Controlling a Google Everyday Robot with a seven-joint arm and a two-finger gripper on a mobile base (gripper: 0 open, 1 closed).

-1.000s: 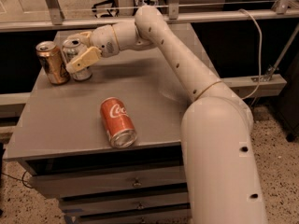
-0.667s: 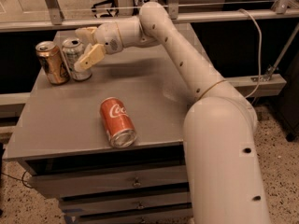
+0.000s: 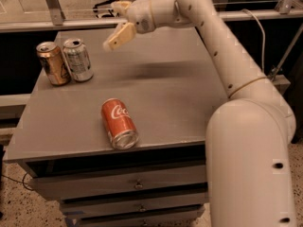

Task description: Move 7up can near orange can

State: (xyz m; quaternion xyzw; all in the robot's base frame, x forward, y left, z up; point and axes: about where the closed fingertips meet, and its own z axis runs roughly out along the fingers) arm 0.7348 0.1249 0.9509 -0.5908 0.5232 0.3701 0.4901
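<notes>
The silver-grey 7up can (image 3: 78, 59) stands upright at the back left of the grey table (image 3: 180, 93). It stands right beside the golden-orange can (image 3: 53, 63), which is upright to its left; the two nearly touch. My gripper (image 3: 118, 22) is up in the air to the right of and above both cans, apart from them. Its fingers (image 3: 119, 36) are spread open and hold nothing.
A red Coca-Cola can (image 3: 119, 123) lies on its side near the table's front edge. My white arm (image 3: 236, 79) reaches over the right side of the table. Drawers (image 3: 137, 186) sit under the tabletop. A cable (image 3: 258, 32) hangs at the back right.
My gripper has moved up and to the right, away from the 7up can. The 7up can stays standing next to the orange can.
</notes>
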